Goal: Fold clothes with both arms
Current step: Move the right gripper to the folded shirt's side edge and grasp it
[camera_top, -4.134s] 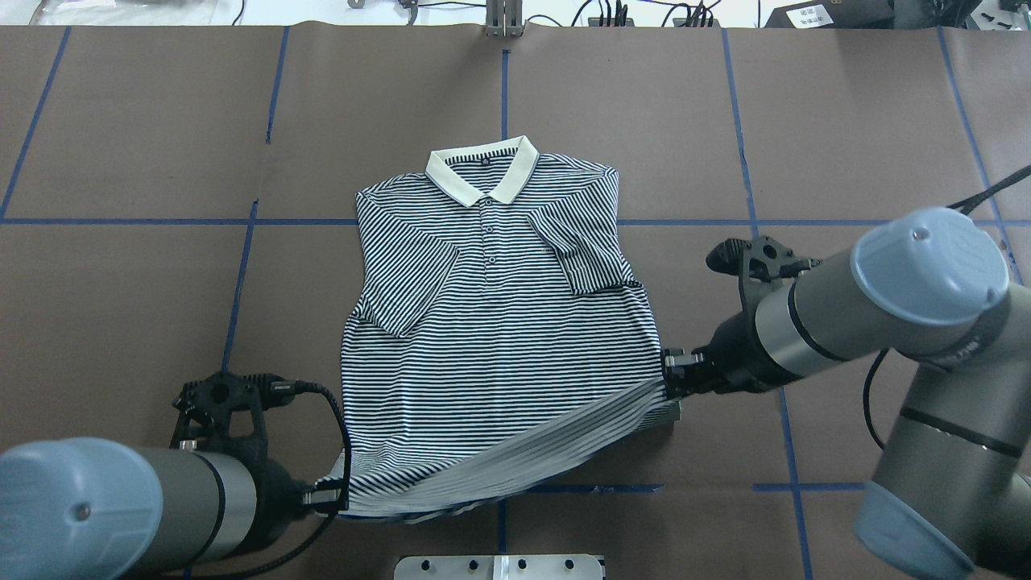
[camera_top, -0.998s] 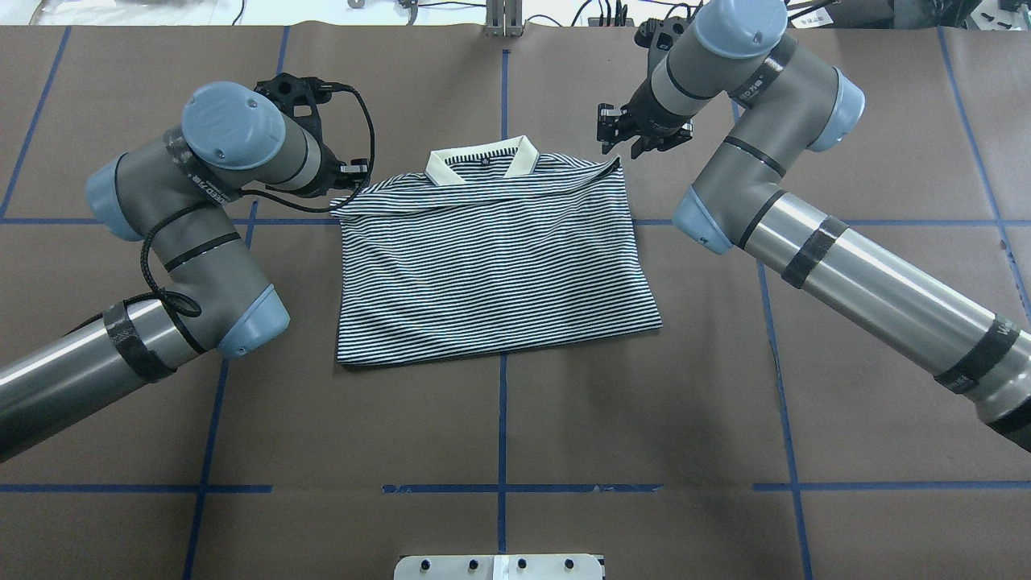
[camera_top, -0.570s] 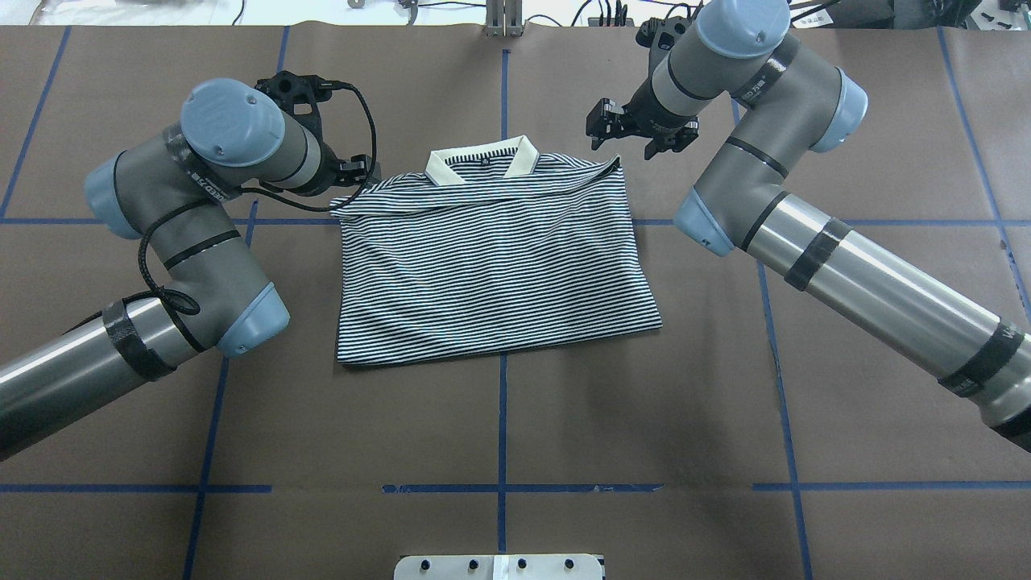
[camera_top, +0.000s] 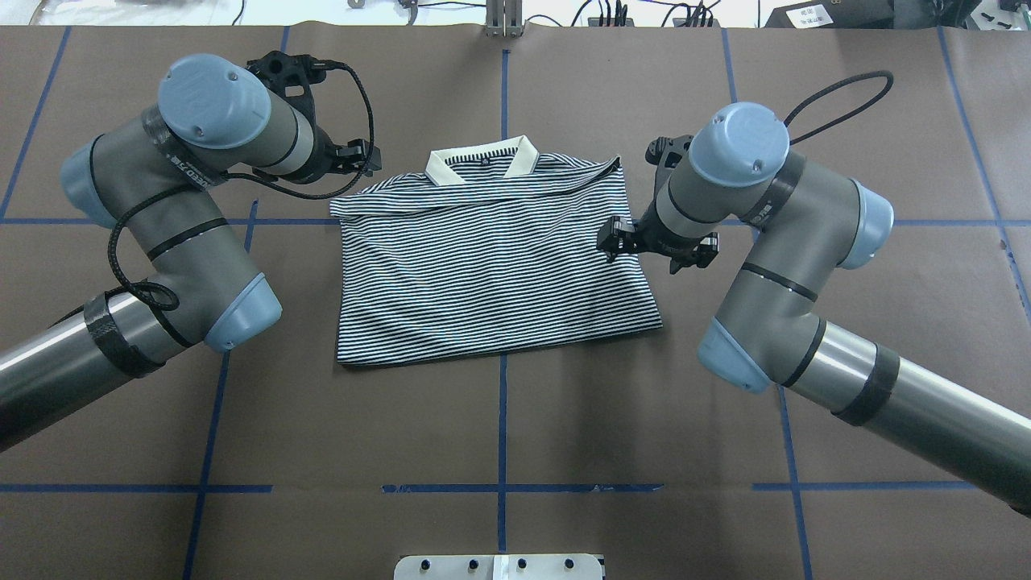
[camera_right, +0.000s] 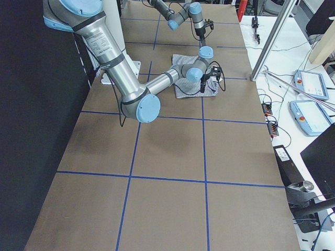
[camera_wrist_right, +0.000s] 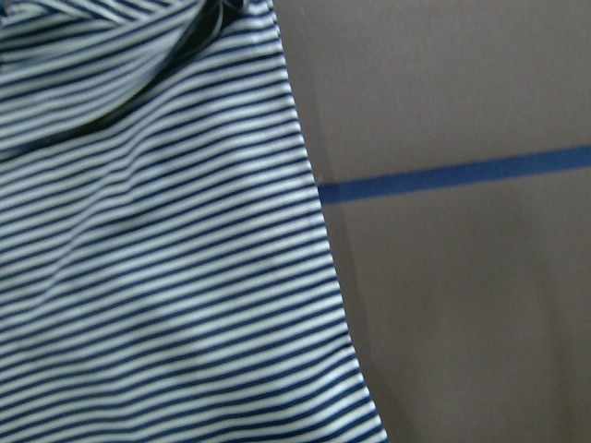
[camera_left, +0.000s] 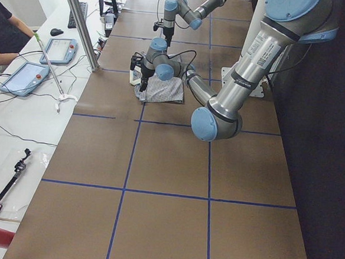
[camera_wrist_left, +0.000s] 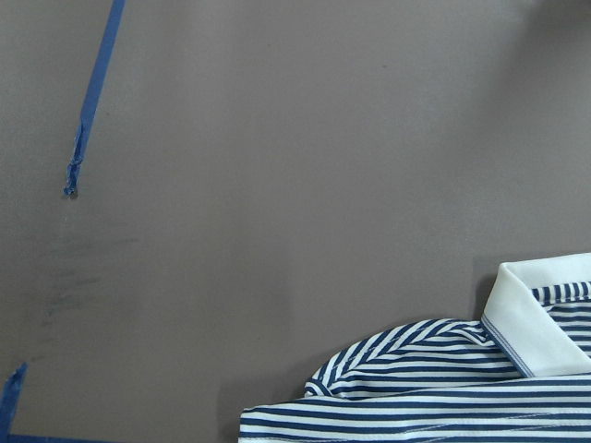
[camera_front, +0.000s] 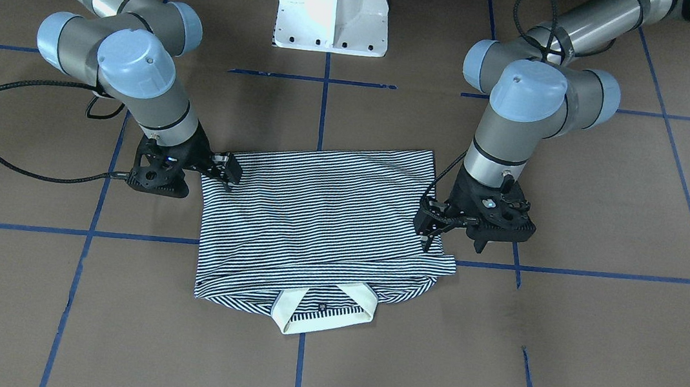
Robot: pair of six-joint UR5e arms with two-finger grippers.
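The striped polo shirt (camera_top: 491,266) lies folded in half on the table, its hem brought up to the white collar (camera_top: 483,165). It also shows in the front-facing view (camera_front: 315,222). My left gripper (camera_top: 364,158) is open and empty, just off the shirt's far left corner and apart from the cloth. In the front-facing view the left gripper (camera_front: 428,229) hovers over that side. My right gripper (camera_top: 612,238) is open and empty over the middle of the shirt's right edge, also seen from the front (camera_front: 229,170). The right wrist view shows the striped cloth (camera_wrist_right: 157,258) and its edge, with the brown table and a blue tape line beside it.
The brown table cover carries blue tape lines (camera_top: 502,427). The white pedestal base (camera_front: 334,4) stands at my side of the table. A metal plate (camera_top: 499,566) sits at the near edge. Side benches hold control pendants (camera_left: 25,78) and cables.
The hem was folded up to the collar and released. My left gripper has let go and drawn off the corner, which now lies flat. My right gripper moved back along the right edge.
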